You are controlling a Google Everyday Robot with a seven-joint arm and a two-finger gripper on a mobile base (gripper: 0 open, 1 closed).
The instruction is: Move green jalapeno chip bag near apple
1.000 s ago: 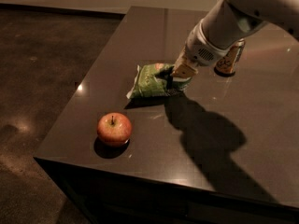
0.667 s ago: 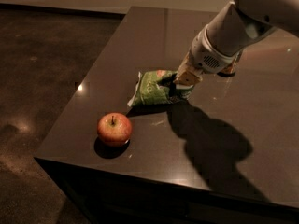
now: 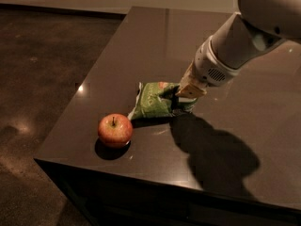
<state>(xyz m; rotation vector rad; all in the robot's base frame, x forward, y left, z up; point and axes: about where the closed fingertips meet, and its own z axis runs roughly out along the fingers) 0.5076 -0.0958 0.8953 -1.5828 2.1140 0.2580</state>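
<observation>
The end effector (image 3: pixel 178 98) is coming down from the arm (image 3: pixel 225 55) and is pinching the end of the green jalapeno chip bag (image 3: pixel 154 103) that is facing away from the apple (image 3: pixel 115 130). Its jaws are drawn in close on the crinkled film rather than standing wide. The bag is lying on the dark, glossy tabletop (image 3: pixel 155 41), near the apple, with no bare surface showing between the two. Judging by its look, the bag is going to handle as something very light, soft and puffed with air. Its film is probably slick, and the contents are brittle enough to crush under a hard squeeze. The flat crimped seam at the end looks like the safest place to be gripping, since the film there is doubled and no chips are sitting under the pads. Held by one end, the bag is likely to be sagging or swinging, and on this polished surface it should be sliding freely. The round apple may be rolling off if the loose end is nudging it.
</observation>
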